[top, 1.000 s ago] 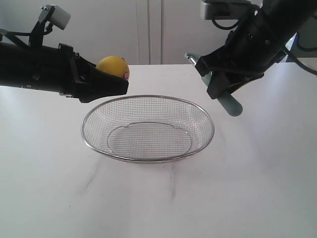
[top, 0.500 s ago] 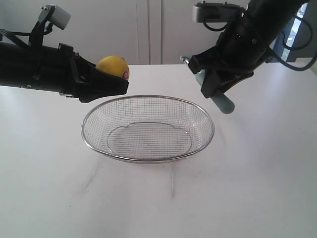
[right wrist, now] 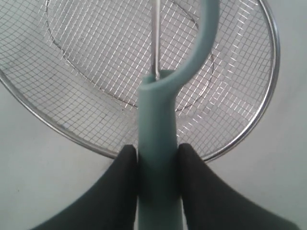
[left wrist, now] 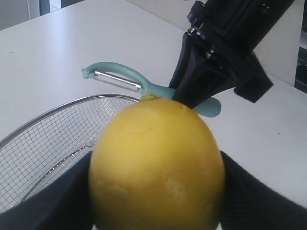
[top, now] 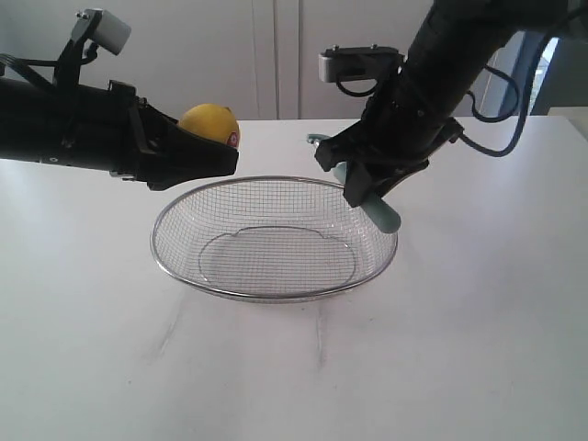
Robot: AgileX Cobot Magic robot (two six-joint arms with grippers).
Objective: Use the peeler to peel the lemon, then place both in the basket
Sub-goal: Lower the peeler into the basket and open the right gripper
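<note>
The yellow lemon [top: 210,122] with its red sticker is held in the air by my left gripper [top: 213,147], shut on it, above the far left rim of the basket [top: 165,213]. In the left wrist view the lemon [left wrist: 157,163] fills the space between both black fingers [left wrist: 53,201]. My right gripper [top: 360,179] is shut on the teal handle of the peeler [top: 378,211], above the basket's far right rim. The peeler [right wrist: 158,143] sits clamped between the right fingers [right wrist: 120,177], its head pointing over the basket [right wrist: 230,139]. The peeler's blade [left wrist: 116,80] points toward the lemon.
The wire basket stands on a white table [top: 478,349]. White cabinet doors [top: 276,55] rise behind the table's far edge. The right arm [top: 459,46] slants down from the upper right.
My right arm has moved left and down with the peeler, from beside the basket to over its far right rim, nearer the lemon. The left arm and lemon have stayed still.
</note>
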